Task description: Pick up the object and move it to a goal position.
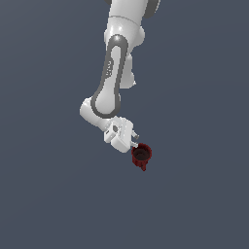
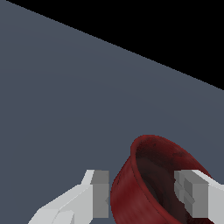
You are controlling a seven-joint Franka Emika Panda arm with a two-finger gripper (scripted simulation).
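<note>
The tool [image 2: 146,197] is open at the red mug's wall, not holding it yet, one finger [image 2: 194,194] over the inside, one outside.

The exterior view is looking down from well above, taking in the arm [image 1: 113,78]. The wrist view is sitting close behind the fingers [image 2: 98,192]. Both are showing the mug [image 1: 141,155].

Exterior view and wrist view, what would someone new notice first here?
First the white arm reaching down from the top of the exterior view over a plain grey-blue floor. Next the small dark red mug at its gripper. In the wrist view the mug fills the corner, one finger outside its wall, the other over its dark interior.
</note>
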